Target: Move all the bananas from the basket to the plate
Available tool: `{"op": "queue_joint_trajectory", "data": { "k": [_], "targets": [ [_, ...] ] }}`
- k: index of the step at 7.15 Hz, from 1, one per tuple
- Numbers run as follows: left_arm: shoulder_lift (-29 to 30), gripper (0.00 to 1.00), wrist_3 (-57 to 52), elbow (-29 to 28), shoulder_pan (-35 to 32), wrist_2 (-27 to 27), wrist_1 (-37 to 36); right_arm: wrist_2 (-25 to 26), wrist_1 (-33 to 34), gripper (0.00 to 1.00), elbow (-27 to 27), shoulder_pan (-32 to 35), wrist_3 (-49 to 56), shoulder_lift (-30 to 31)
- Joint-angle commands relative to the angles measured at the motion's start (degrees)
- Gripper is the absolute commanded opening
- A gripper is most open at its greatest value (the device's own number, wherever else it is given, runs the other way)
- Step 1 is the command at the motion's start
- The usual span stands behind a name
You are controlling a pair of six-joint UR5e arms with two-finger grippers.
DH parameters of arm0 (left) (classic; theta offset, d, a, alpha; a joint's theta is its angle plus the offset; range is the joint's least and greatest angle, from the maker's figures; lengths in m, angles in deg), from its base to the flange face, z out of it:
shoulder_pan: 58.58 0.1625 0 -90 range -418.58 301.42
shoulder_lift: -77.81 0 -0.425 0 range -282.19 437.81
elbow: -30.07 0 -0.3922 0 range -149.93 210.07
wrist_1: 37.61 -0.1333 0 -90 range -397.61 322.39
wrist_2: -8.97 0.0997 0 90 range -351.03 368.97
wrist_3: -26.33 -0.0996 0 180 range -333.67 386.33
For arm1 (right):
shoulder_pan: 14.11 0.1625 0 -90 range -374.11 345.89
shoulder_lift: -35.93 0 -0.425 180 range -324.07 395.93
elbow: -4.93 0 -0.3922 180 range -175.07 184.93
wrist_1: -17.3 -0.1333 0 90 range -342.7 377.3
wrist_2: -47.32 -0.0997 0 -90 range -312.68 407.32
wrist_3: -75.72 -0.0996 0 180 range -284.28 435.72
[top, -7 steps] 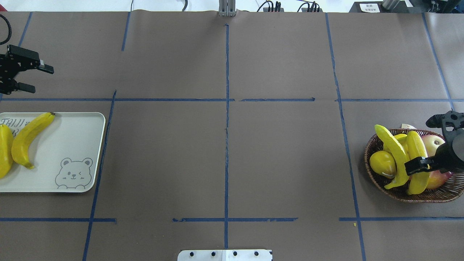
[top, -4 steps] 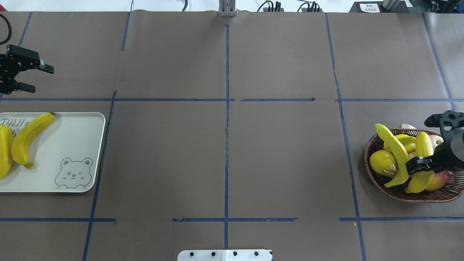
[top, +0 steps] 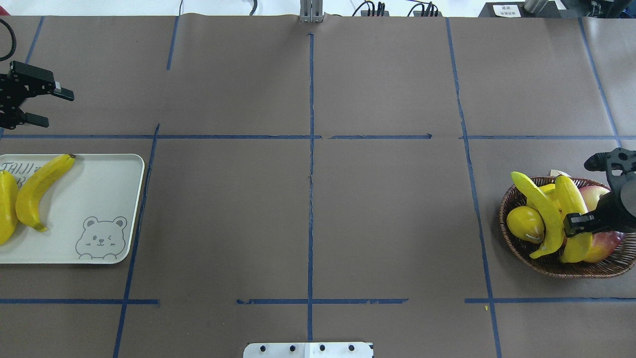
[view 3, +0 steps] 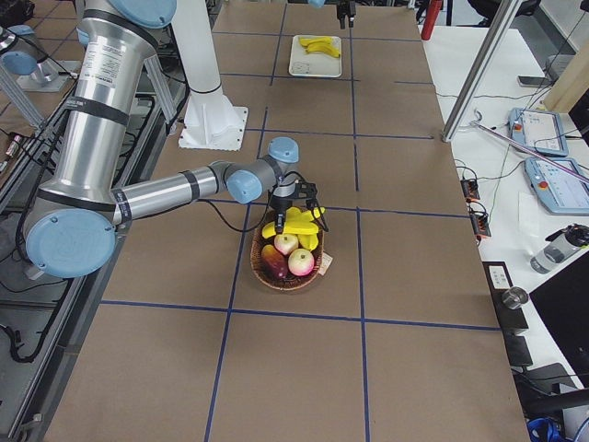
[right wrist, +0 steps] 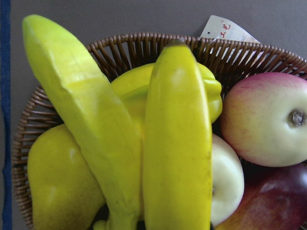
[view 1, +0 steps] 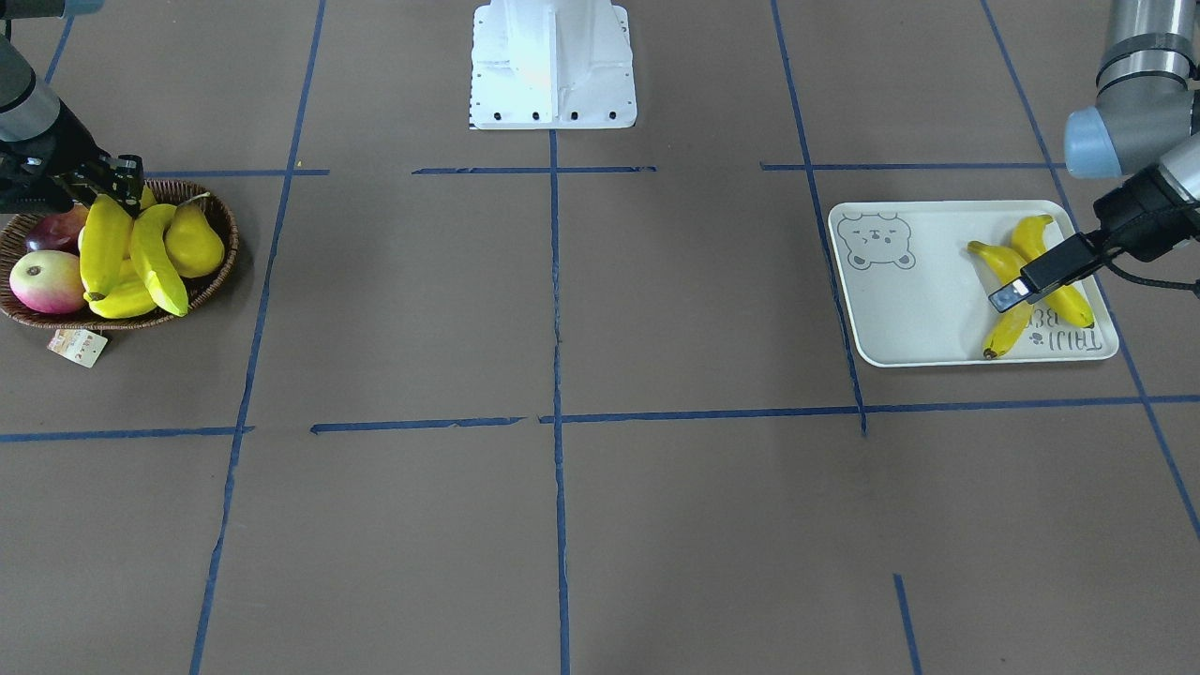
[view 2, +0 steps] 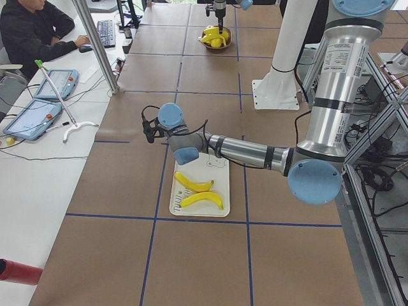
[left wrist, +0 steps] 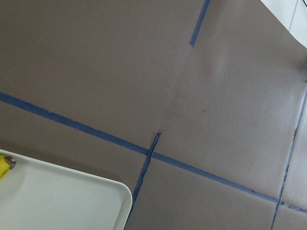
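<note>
Front-facing: two bananas [view 1: 998, 261] lying on plate [view 1: 919, 309], far across the table from basket [view 1: 202, 298]. Overhead: left gripper [top: 59, 109] spread open, hovering beyond plate; right gripper [top: 576, 223] down in basket, pinching held banana [top: 569, 196] beside second banana [top: 544, 206]. Right wrist: held banana centred, touching second banana, above pear [right wrist: 57, 182] and apple [right wrist: 268, 120].

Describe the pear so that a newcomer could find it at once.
Find the basket at the table's right end. The pear lies inside, on the side toward the table's middle. It is squat and yellow, unlike the long bananas beside it and the reddish apples.
</note>
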Motion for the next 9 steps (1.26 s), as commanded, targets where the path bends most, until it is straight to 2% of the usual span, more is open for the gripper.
{"op": "queue_joint_trajectory", "data": {
  "k": [1,2,3,5,7,8,9],
  "targets": [
    [0.4,0.99,0.0,0.0,0.0,0.0,-0.1,-0.4,0.1,0.03,2.0,2.9,0.6,0.9],
    [0.5,0.99,0.2,0.1,0.0,0.0,-0.1,-1.1,0.8,0.02,5.3,5.5,2.5,2.5],
    [1.3,0.99,1.7,0.1,0.0,0.0,-0.1,-3.9,0.8,0.02,7.0,9.6,4.4,3.0],
    [2.9,0.99,3.9,0.3,0.1,0.0,-0.1,-15.2,0.2,0.02,8.6,17.3,8.2,-0.1],
    [8.0,0.99,9.9,0.2,2.6,0.0,0.0,-23.8,0.1,0.01,7.5,17.6,6.8,-9.8],
    [9.0,0.99,12.1,1.1,4.1,0.0,0.3,-24.4,0.1,0.01,6.2,17.5,2.6,-14.8],
    [9.6,0.99,14.0,3.6,6.5,0.8,0.4,-24.4,0.1,0.01,4.3,17.1,-2.3,-22.2]
  ]
}}
